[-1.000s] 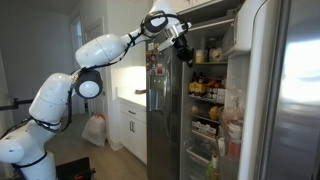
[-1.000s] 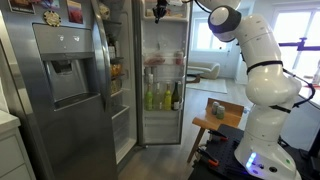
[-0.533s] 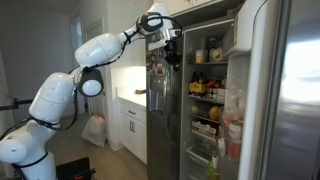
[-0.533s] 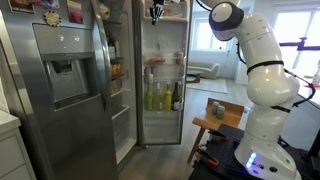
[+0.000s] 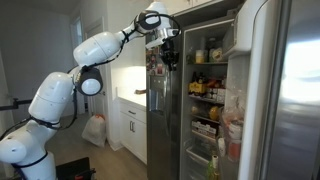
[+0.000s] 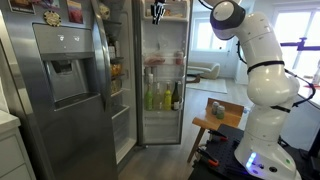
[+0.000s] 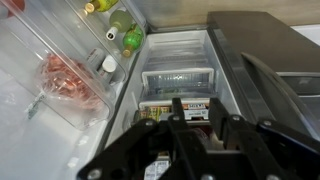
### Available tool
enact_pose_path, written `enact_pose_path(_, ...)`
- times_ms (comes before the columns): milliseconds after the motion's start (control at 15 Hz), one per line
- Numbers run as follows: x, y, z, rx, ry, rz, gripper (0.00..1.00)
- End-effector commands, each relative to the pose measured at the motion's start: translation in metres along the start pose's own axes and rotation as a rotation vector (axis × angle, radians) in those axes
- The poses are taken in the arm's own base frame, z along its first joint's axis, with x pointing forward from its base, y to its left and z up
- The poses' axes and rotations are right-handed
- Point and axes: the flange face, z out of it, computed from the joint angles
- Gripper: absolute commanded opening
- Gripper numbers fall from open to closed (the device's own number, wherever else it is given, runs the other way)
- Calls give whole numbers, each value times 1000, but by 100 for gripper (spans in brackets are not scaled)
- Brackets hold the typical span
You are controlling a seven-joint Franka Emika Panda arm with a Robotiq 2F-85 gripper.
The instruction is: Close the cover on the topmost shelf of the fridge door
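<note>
- Topmost shelf: top of the fridge door inner face, door swung open; cover too small to read.
- End effector hangs at shelf height, near it, presumably for pushing the cover.
- It's part open, not clenched.

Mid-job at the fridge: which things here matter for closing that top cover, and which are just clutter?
Job: black robot gripper; narrow white plastic topmost shelf; tall white-lined fridge door.
Lying about: green and yellow bottles lower down; white bag on floor; wooden side table.
</note>
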Motion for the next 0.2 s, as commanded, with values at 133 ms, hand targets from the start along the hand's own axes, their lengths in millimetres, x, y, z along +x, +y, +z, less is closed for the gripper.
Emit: enact_pose_path(133,0,0,0,0,0,0,34)
